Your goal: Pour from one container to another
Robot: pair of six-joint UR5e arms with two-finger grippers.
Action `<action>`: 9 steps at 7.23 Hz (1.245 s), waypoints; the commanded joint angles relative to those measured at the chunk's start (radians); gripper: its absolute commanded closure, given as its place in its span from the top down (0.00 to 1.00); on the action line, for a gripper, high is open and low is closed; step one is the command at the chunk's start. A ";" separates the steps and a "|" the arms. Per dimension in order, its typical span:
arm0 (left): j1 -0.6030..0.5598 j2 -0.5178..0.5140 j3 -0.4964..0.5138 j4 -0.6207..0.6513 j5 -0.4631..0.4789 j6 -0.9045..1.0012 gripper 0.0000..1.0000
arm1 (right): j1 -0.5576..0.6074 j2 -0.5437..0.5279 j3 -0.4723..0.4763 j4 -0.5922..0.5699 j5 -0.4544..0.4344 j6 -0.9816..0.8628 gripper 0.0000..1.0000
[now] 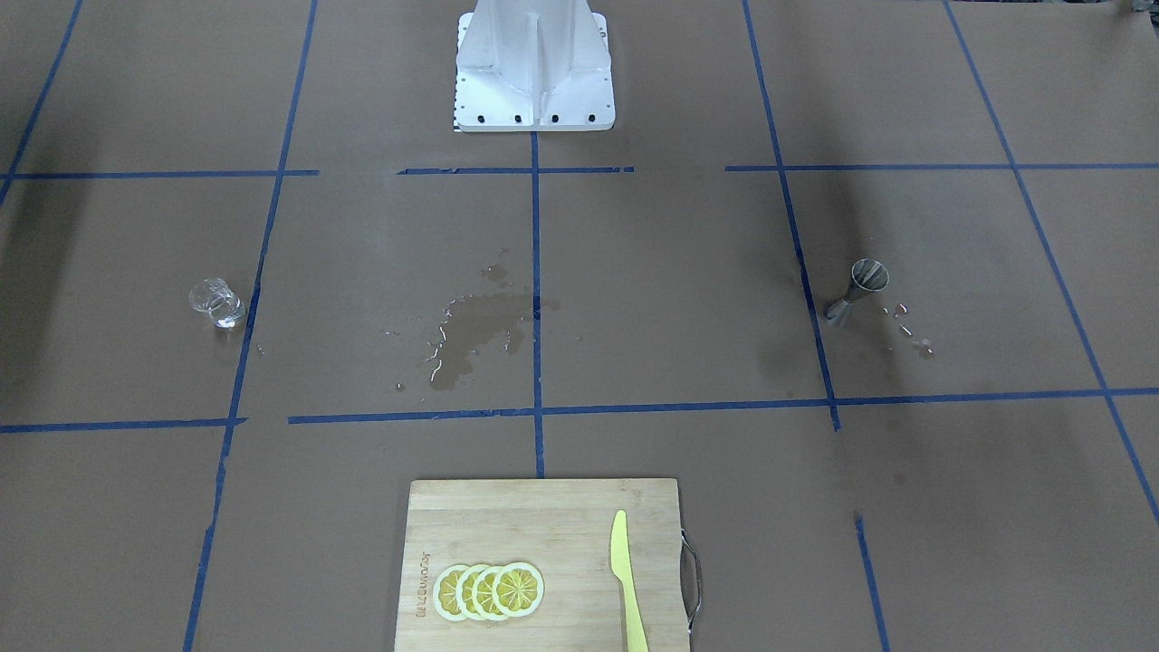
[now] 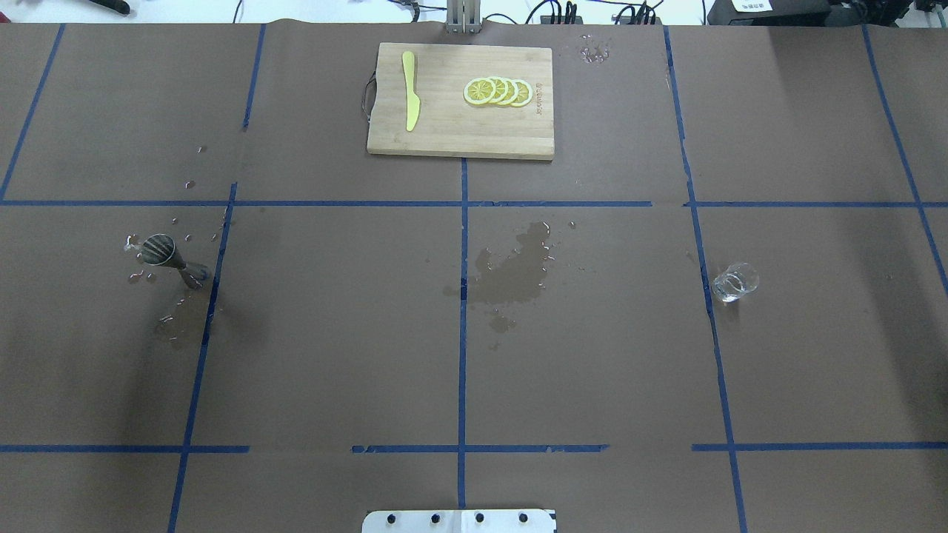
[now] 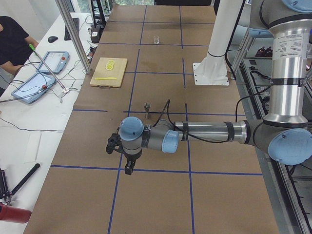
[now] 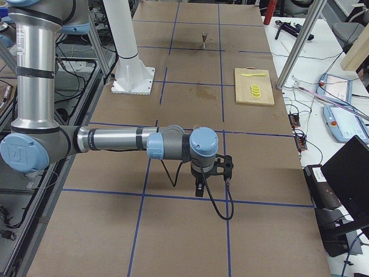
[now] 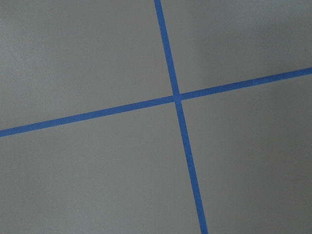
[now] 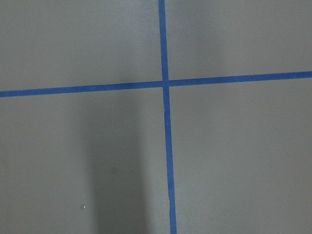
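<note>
The small clear glass cup (image 1: 217,303) (image 2: 735,281) stands upright on the brown paper on my right side, and shows far off in the exterior left view (image 3: 156,40). The steel hourglass jigger (image 1: 856,292) (image 2: 169,257) stands upright on my left side among water drops. The left gripper (image 3: 128,170) hangs over the table end, well short of the jigger (image 3: 146,108). The right gripper (image 4: 199,190) hangs over the opposite end, far from the jigger (image 4: 203,39). Both grippers show only in side views, so I cannot tell their state. The wrist views hold only paper and blue tape.
A wet patch (image 2: 518,266) darkens the paper at the centre. A wooden cutting board (image 2: 459,141) with lemon slices (image 2: 498,91) and a yellow knife (image 2: 409,89) lies at the far edge. The white robot base (image 1: 534,68) stands mid-table. A person sits by tablets (image 3: 36,85).
</note>
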State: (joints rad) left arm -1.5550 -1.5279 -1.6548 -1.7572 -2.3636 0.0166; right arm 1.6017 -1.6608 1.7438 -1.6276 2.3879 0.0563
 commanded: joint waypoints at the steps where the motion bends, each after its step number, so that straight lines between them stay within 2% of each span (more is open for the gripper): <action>1: 0.006 -0.001 -0.136 -0.025 0.003 -0.063 1.00 | -0.003 0.012 0.026 0.000 0.004 -0.001 1.00; 3: 0.019 0.011 -0.215 -0.117 0.003 -0.195 1.00 | -0.003 0.026 0.037 -0.008 0.017 0.011 1.00; 4: 0.071 0.014 -0.271 -0.140 0.018 -0.316 1.00 | -0.018 0.027 0.039 -0.003 0.049 0.011 1.00; 6: 0.288 0.066 -0.458 -0.145 0.186 -0.612 1.00 | -0.034 0.030 0.048 -0.006 0.059 0.016 1.00; 7: 0.391 0.107 -0.523 -0.225 0.269 -0.782 1.00 | -0.035 0.030 0.049 -0.002 0.065 0.016 1.00; 9: 0.559 0.263 -0.553 -0.545 0.436 -0.996 1.00 | -0.069 0.041 0.049 0.002 0.051 0.011 1.00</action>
State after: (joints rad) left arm -1.1096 -1.3575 -2.1833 -2.1105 -2.0403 -0.8350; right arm 1.5505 -1.6250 1.7942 -1.6282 2.4459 0.0690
